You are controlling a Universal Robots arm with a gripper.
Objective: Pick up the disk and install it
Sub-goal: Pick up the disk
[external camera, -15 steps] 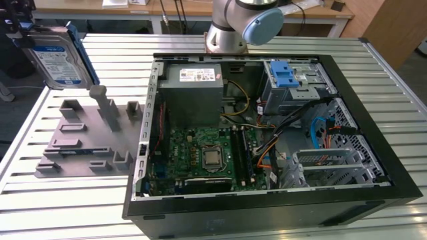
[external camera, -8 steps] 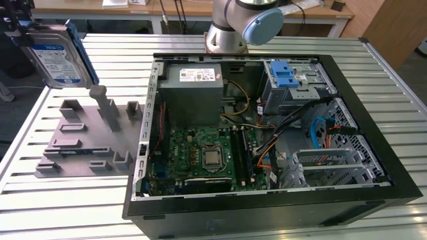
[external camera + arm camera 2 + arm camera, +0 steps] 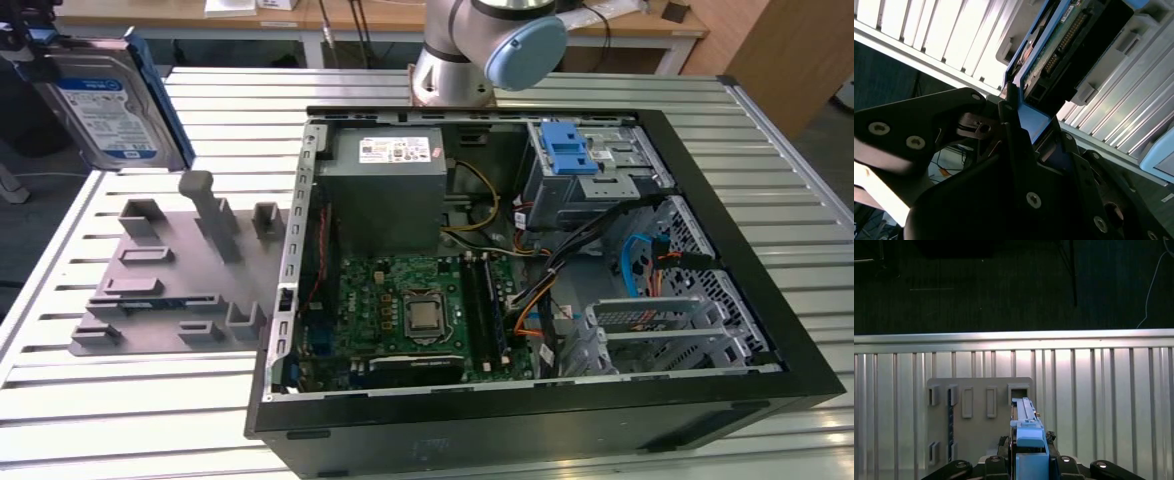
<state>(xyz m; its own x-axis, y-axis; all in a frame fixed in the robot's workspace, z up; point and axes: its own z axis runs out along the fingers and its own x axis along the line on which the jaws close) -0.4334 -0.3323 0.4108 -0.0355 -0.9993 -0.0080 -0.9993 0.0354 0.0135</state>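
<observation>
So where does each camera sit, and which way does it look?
Exterior view: off the arm, above the table, looking down on the open computer case; the arm stands behind it, the disk hangs at the exterior view's left.
Second wrist view: on the arm, close on the fingers clamping the disk's blue rail.
First wrist view: on the arm, looking past the fingers and disk down to the grey fixture plate.
All three share the disk.

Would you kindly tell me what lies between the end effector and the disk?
Nothing lies between them. In the second wrist view the end effector is clamped directly on the disk, gripping its blue side rail.
</observation>
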